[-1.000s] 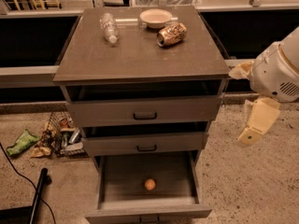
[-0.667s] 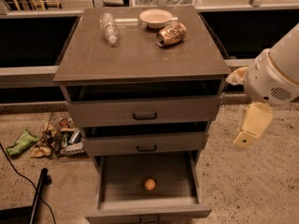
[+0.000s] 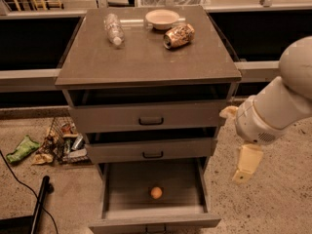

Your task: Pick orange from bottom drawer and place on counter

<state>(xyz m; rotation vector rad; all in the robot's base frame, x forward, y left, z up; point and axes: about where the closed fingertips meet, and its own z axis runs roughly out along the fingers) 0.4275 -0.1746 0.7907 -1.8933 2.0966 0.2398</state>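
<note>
Grey-brown board forms the bottom drawer (image 3: 129, 179), which stands pulled out so the orange (image 3: 156, 192), small, round and smooth, lies reachable near its front. Your gripper (image 3: 245, 167) hangs right of the cabinet, well apart from the fruit. Its jaws are wide open. The counter (image 3: 146, 57) is flat and matte.

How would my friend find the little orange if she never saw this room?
Look below the counter to the bottom drawer, pulled open, with the gripper hanging outside it on the picture's right. The orange lies alone on the drawer's grey floor. It is small, round and smooth, unlike the crushed can up top.
</note>
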